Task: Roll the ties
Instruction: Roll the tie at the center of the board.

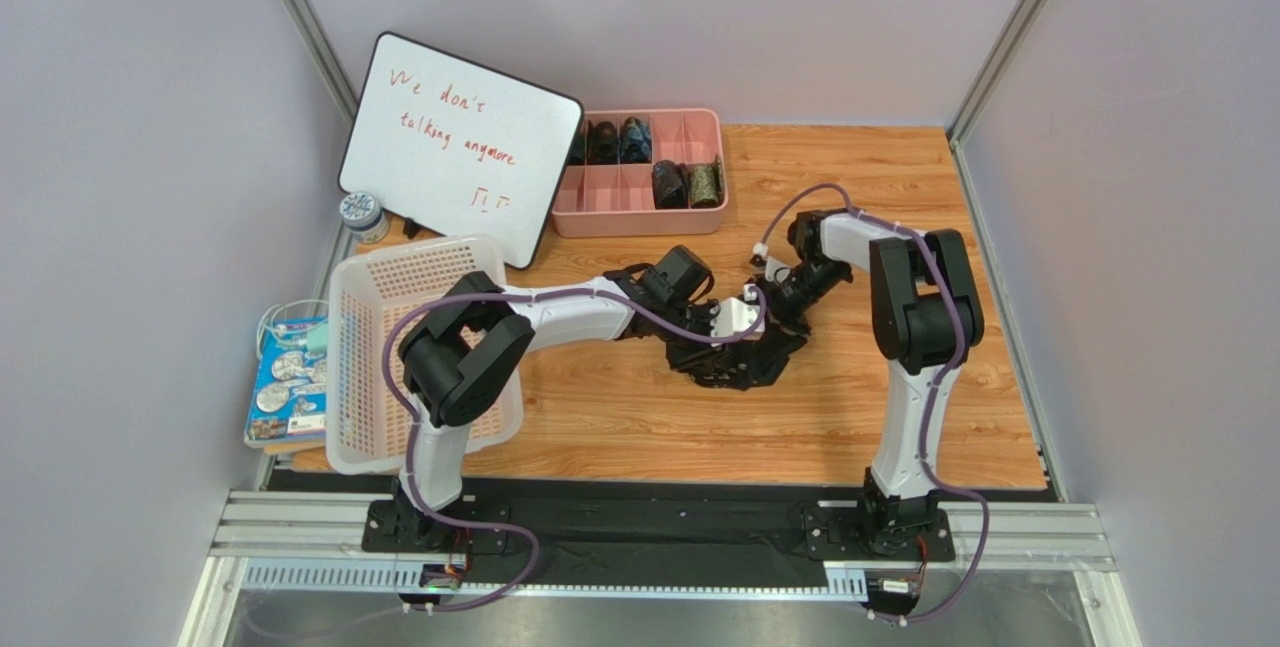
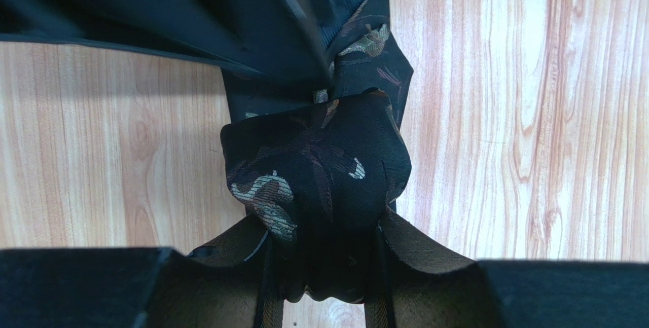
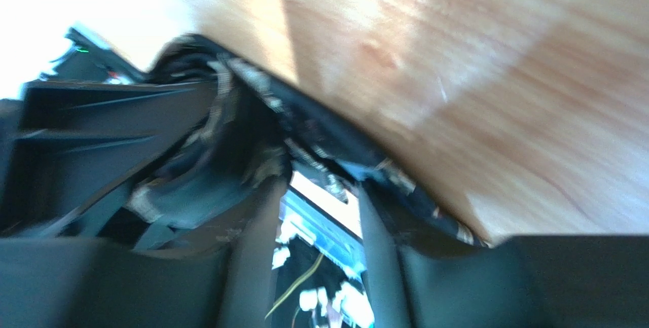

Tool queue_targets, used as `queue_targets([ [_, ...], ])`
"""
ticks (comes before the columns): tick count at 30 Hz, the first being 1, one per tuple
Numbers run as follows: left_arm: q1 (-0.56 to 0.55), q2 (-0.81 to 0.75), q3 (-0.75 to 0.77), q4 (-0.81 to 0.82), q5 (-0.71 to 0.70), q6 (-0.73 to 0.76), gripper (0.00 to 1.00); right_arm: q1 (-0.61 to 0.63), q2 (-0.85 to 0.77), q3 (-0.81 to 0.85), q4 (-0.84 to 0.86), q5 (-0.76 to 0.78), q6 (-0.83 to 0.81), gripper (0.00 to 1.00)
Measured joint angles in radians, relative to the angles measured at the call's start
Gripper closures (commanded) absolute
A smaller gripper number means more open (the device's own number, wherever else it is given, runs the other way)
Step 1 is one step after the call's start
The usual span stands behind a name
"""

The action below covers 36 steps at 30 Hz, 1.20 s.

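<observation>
The left arm's fingers are clenched on a dark patterned fabric necktie, wound into a fat roll at the centre of the wrist view, probably so the coil cannot spring loose. From overhead, that bundle sits mid-frame on the wooden bench, with both arms meeting over it. The right arm's fingers stand apart at the bottom of their blurred view, fabric across the tips; whether they grip it I cannot tell. Finished dark rolls sit in the pink divided plastic tray at upper centre, likely this roll's destination.
</observation>
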Motion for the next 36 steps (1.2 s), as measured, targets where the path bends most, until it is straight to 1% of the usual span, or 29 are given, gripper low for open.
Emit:
queue_targets([
  [2,-0.006,0.004,0.011,-0.015,-0.013,0.007,0.87,-0.021,-0.022,-0.008,0.018,-0.033,0.004,0.46],
  [3,-0.008,0.007,0.017,-0.022,-0.016,0.010,0.86,-0.029,-0.034,-0.012,0.025,-0.049,0.005,0.41],
  [9,-0.014,0.024,0.048,-0.051,-0.019,0.013,0.86,-0.053,-0.119,-0.084,0.076,-0.163,0.007,0.38],
  [14,-0.014,0.029,0.058,-0.062,-0.014,0.012,0.85,-0.046,-0.134,-0.148,0.147,-0.237,0.031,0.38],
  [20,-0.013,0.033,0.063,-0.067,-0.008,0.007,0.82,-0.034,-0.134,-0.159,0.214,-0.257,0.065,0.41],
  [25,-0.008,0.037,0.067,-0.071,-0.001,0.005,0.81,-0.020,-0.134,-0.159,0.243,-0.274,0.085,0.41],
  [31,-0.008,0.040,0.071,-0.074,0.006,0.003,0.81,-0.010,-0.145,-0.168,0.248,-0.317,0.079,0.38],
  [33,-0.008,0.042,0.073,-0.074,0.009,0.002,0.80,-0.003,-0.164,-0.180,0.247,-0.321,0.070,0.40],
  [36,-0.008,0.044,0.076,-0.073,0.014,-0.003,0.75,0.006,-0.175,-0.185,0.249,-0.305,0.062,0.62],
])
